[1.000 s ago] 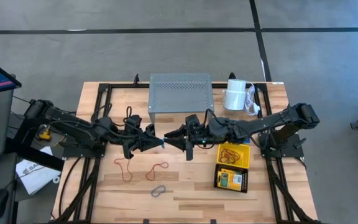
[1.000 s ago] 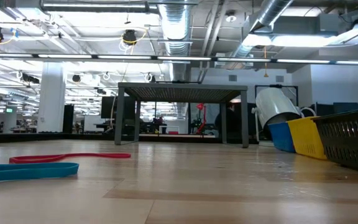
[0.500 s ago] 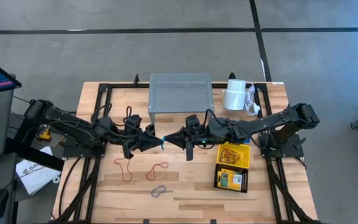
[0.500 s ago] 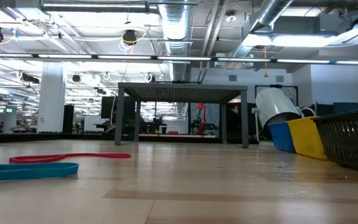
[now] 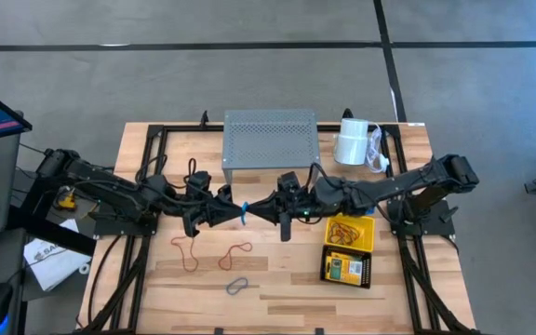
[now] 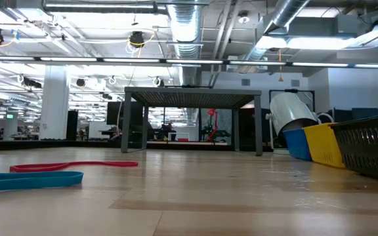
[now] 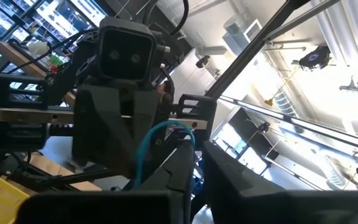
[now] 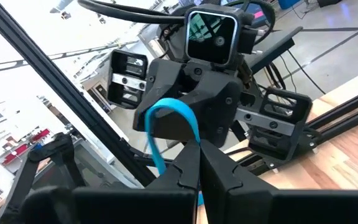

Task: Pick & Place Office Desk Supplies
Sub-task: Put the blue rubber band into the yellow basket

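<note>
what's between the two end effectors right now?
A blue loop spans the short gap between the left end effector and the right end effector. The right is shut on it and the left has begun to open, above the table; high view and both wrist views show it.

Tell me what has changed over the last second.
The right gripper has shut its jaws on the blue loop. The loops on the table, baskets and shelf stayed put.

We see two matte black arms of blocky, angular segments, with black cables looping along them. Behind the left end effector [image 5: 234,213] and the right end effector [image 5: 255,210], each wrist carries a square, rounded camera housing.
</note>
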Tool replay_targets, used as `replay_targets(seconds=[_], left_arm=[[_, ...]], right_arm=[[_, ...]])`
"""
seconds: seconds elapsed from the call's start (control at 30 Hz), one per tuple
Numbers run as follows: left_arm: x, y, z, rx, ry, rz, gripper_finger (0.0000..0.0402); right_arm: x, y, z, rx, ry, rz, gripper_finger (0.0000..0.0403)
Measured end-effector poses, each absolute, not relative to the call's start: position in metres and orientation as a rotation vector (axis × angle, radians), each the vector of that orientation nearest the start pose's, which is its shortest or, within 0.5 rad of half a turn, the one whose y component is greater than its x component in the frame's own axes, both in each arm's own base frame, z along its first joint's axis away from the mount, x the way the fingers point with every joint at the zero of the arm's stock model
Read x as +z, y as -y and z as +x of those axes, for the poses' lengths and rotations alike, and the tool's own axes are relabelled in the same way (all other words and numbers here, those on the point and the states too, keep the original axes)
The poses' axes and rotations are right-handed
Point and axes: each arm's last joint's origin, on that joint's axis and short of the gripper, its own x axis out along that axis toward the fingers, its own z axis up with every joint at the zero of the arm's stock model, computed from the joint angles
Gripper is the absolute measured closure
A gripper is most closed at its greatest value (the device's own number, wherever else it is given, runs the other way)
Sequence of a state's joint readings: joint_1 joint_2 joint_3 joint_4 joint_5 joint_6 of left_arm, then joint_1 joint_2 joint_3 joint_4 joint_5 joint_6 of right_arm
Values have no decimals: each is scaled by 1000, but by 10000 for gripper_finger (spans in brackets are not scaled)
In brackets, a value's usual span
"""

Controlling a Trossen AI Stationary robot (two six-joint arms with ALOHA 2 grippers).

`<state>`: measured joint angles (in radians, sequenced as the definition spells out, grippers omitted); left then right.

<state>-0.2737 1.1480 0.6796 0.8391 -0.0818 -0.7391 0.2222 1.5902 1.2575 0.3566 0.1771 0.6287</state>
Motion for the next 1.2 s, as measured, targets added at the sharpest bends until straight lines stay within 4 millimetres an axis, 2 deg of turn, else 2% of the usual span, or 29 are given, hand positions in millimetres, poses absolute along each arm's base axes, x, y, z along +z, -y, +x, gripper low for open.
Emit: replay_targets(seconds=[0.4,0.7,0.9,1.03,1.2], left_arm=[[324,64,238,-323,296,-798,317],[328,64,236,-354,336,-800,312],[338,63,226,-417,359,-790,312],[348,61,212,-466,380,-720,312],[351,57,191,-440,265,-664,321]], right_arm=[[353,-79,361,68,36,640,403],[369,-77,344,68,39,632,403],[379,-69,316,-25,-77,606,403],[385,-63,286,-87,-199,614,403],[384,-58,236,-188,-418,633,403]])
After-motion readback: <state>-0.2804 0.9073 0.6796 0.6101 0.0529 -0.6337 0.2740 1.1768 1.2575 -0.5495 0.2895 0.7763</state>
